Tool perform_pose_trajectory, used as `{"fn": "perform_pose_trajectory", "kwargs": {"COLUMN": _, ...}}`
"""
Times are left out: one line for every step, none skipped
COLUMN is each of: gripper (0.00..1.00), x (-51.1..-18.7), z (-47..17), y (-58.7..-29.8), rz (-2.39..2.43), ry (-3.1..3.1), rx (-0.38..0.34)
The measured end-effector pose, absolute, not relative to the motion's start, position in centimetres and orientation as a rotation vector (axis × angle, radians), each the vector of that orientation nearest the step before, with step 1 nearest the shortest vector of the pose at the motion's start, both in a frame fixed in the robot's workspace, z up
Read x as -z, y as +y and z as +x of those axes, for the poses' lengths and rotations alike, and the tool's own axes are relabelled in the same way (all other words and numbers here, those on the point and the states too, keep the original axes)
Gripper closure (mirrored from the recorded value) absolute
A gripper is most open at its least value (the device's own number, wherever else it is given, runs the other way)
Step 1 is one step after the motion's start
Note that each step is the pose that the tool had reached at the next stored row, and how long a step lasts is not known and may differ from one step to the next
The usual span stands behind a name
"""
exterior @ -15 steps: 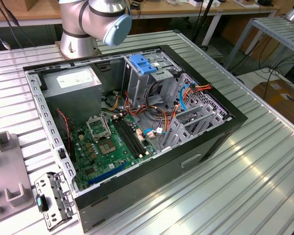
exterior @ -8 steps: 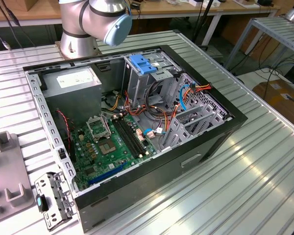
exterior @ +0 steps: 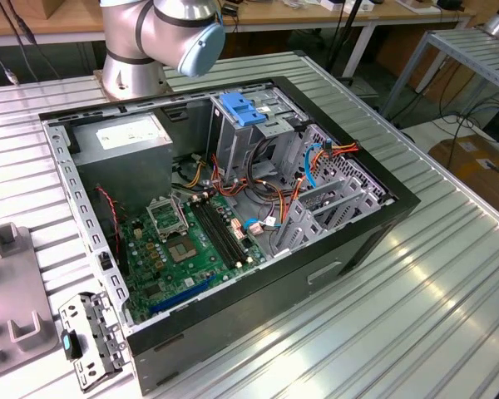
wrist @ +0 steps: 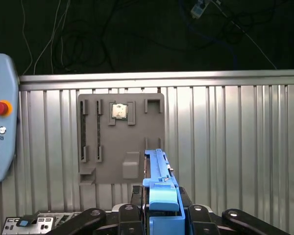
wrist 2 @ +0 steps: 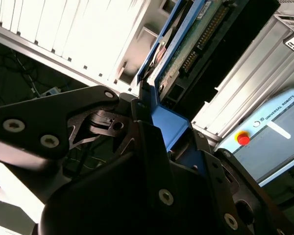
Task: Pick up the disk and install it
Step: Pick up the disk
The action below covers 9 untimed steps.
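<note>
Blue plastic rail of the disk (wrist: 159, 182) stands nearest in both wrist views, edge-on. The gripper (wrist: 161, 218) is closed on the disk and holds it by its sides. Beyond it lies the ribbed metal table (wrist: 235, 147), with a grey tray (wrist: 120, 161) carrying a small chip (wrist: 119, 111), and a control pendant (wrist: 0, 122) beside the tray.

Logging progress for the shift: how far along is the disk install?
Pickup looks done: the gripper is shut on the disk by its blue rails. In hand: the disk, held near the grey tray. Left: installing; it is not yet in the case.
</note>
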<state>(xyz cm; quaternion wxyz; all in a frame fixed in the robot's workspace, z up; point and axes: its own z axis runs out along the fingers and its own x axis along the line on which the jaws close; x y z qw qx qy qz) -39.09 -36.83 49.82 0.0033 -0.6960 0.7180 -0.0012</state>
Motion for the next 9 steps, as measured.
{"fn": "perform_pose_trajectory", "kwargs": {"gripper": 0.63, "x": -49.8, "z": -38.7, "y": -36.9, "rz": -2.182, "ry": 2.251, "rx": 0.004}}
{"fn": "perform_pose_trajectory", "kwargs": {"gripper": 0.63, "x": -49.8, "z": -38.3, "y": -36.9, "rz": -2.182, "ry": 2.251, "rx": 0.004}}
{"fn": "perform_pose_trajectory", "kwargs": {"gripper": 0.63, "x": -49.8, "z": -37.7, "y": -37.0, "rz": -2.182, "ry": 2.251, "rx": 0.004}}
{"fn": "perform_pose_trajectory", "kwargs": {"gripper": 0.63, "x": -49.8, "z": -37.4, "y": -37.0, "rz": -2.182, "ry": 2.251, "rx": 0.004}}
{"fn": "perform_pose_trajectory", "kwargs": {"gripper": 0.63, "x": -49.8, "z": -37.0, "y": -37.0, "rz": -2.182, "ry": 2.251, "rx": 0.003}}
{"fn": "perform_pose_trajectory", "kwargs": {"gripper": 0.63, "x": -49.8, "z": -36.7, "y": -37.0, "rz": -2.182, "ry": 2.251, "rx": 0.003}}
{"fn": "perform_pose_trajectory", "kwargs": {"gripper": 0.63, "x": -49.8, "z": -36.4, "y": -37.1, "rz": -2.182, "ry": 2.251, "rx": 0.003}}
{"fn": "perform_pose_trajectory", "kwargs": {"gripper": 0.63, "x": -49.8, "z": -36.0, "y": -37.1, "rz": -2.182, "ry": 2.251, "rx": 0.003}}
{"fn": "perform_pose_trajectory", "kwargs": {"gripper": 0.63, "x": -49.8, "z": -35.6, "y": -37.1, "rz": -2.182, "ry": 2.251, "rx": 0.003}}
